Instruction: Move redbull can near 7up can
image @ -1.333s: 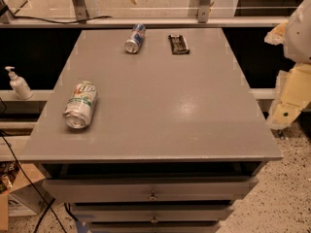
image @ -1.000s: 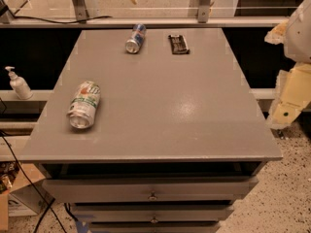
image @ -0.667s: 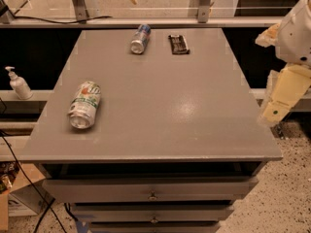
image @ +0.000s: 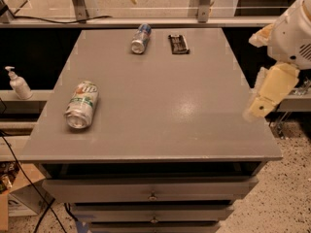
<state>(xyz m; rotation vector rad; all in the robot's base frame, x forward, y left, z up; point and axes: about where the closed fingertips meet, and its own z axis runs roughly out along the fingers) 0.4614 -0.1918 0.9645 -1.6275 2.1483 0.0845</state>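
The redbull can [image: 141,38], slim and blue-and-silver, lies on its side at the far middle of the grey table [image: 160,106]. The 7up can [image: 81,105], wider and white-green, lies on its side near the table's left front, well apart from the redbull can. My gripper [image: 270,88], cream-coloured on a white arm, hangs at the table's right edge, far from both cans and holding nothing that I can see.
A small dark flat packet [image: 178,43] lies right of the redbull can. A hand-pump bottle [image: 18,83] stands on a shelf left of the table. Drawers [image: 153,191] sit below the table front. A metal rail [image: 146,21] runs behind.
My arm and gripper have swung left and down towards the table's right edge. The redbull can sits slightly further right than before. The 7up can has rolled slightly left.
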